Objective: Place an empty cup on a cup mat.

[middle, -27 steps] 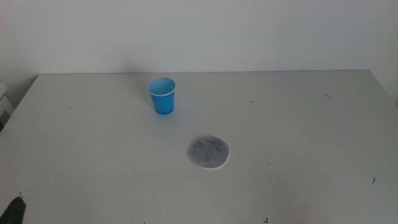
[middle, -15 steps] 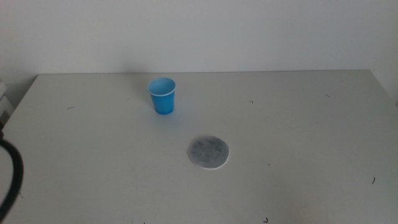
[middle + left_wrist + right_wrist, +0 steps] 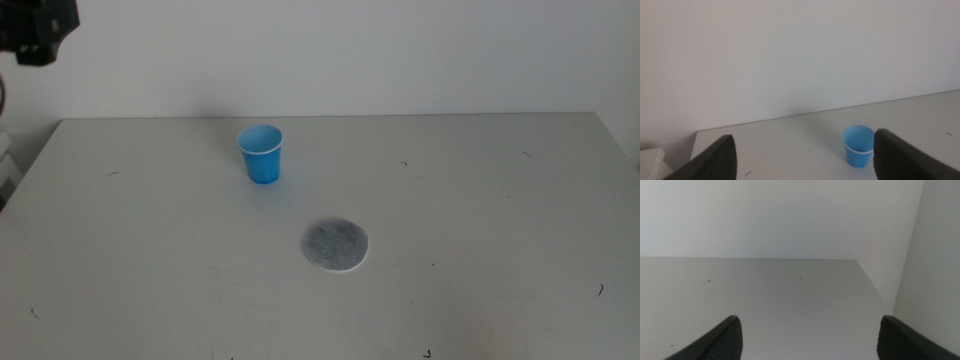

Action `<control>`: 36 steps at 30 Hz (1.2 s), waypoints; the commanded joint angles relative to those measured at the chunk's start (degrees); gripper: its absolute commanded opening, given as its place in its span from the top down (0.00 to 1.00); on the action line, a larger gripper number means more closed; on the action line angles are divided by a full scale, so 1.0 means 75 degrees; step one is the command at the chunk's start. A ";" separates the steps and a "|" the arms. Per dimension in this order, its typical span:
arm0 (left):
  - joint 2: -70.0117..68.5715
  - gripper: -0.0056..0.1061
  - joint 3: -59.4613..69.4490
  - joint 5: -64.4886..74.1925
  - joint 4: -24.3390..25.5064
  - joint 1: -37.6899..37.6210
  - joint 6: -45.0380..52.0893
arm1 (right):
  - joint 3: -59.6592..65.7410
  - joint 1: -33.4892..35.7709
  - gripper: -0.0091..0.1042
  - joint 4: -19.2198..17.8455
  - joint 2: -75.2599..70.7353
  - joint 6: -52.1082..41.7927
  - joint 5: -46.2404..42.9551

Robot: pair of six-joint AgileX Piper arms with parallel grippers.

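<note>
The blue cup [image 3: 261, 153] stands upright and empty on the table, back left of centre. The grey cup mat [image 3: 336, 245] lies flat nearer the front, apart from the cup. My left arm [image 3: 38, 22] shows as a dark shape high at the far left of the middle view, well away from the cup. In the left wrist view the left gripper [image 3: 804, 135] is open and empty, with the cup [image 3: 858, 146] seen far off between its jaws. My right gripper [image 3: 810, 319] is open and empty over bare table, out of the middle view.
The white table [image 3: 480, 220] carries only small dark specks. A wall stands behind the table's far edge. A pale object [image 3: 649, 161] sits at the table's left side.
My left arm has risen from the bottom left corner of the middle view to the top left corner. The cup and the mat have not moved.
</note>
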 commanded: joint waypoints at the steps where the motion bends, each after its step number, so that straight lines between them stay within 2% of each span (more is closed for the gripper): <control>1: 0.0727 0.01 -0.1133 0.0248 -0.0084 -0.0057 -0.0089 | -0.0088 0.0015 0.09 -0.0069 -0.0146 -0.0065 -0.0595; 7: 0.2736 0.01 -0.3115 0.1238 -0.0336 -0.0057 -0.0089 | -0.0088 0.0015 0.09 -0.0069 -0.0146 -0.0065 -0.0595; 16: 0.4921 0.01 -0.4248 0.1399 -0.0944 -0.0057 -0.0082 | -0.0088 0.0015 0.09 -0.0069 -0.0146 -0.0065 -0.0595; 22: 0.5629 0.01 -0.4258 0.1553 -0.1283 -0.0057 -0.0063 | -0.0088 0.0015 0.09 -0.0069 -0.0146 -0.0065 -0.0595; 28: 0.5760 0.01 -0.4246 0.1551 -0.1307 -0.0057 -0.0070 | -0.0088 0.0015 0.09 -0.0069 -0.0146 -0.0065 -0.0595; 30: 0.5768 0.01 -0.4246 0.1056 -0.1340 -0.0057 -0.0073 | -0.0088 0.0015 0.09 -0.0069 -0.0146 -0.0065 -0.0595; 34: 0.5804 0.01 -0.4355 0.1097 -0.1717 -0.0057 0.0352 | -0.0088 0.0015 0.09 -0.0069 -0.0146 -0.0065 -0.0595; 36: 0.5927 0.01 -0.4601 0.1329 -0.1701 -0.0057 0.0471 | -0.0088 0.0015 0.09 -0.0069 -0.0146 -0.0065 -0.0595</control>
